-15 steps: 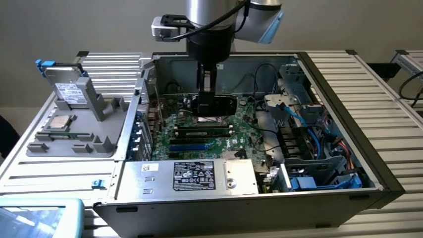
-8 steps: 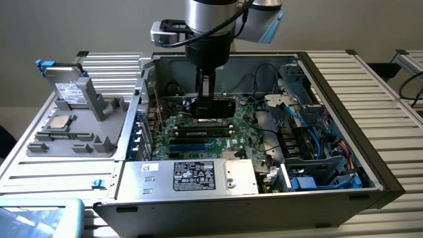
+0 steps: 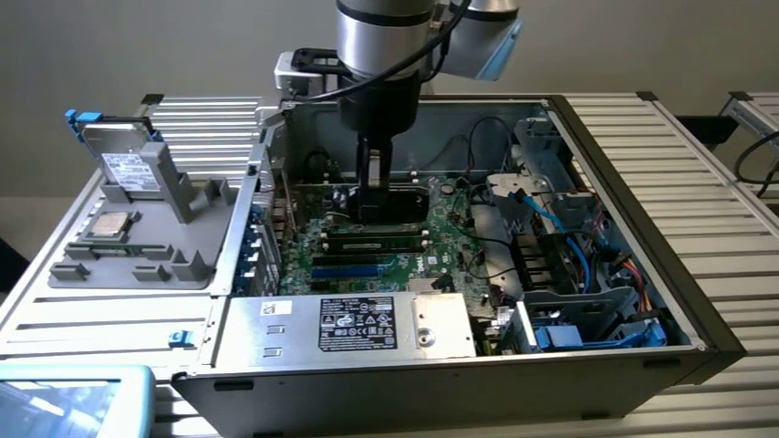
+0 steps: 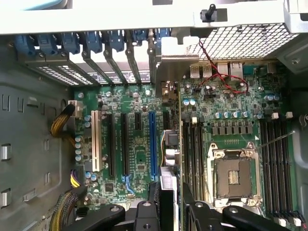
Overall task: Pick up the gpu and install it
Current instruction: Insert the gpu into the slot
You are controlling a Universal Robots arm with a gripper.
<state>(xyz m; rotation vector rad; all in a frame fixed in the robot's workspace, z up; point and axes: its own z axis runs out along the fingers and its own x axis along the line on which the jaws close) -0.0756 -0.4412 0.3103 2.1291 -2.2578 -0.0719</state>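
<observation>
Soft, even light; mild shadows inside case [image 3: 426,383]

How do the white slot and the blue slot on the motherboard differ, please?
Colour: the white slot is ivory, the blue slot bright blue. Length: the blue slot runs longer than the white slot. Place: the white slot sits by the yellow cables, the blue slot beside the gpu held on edge in the fingers. Both are empty and lie parallel on the green motherboard.
</observation>
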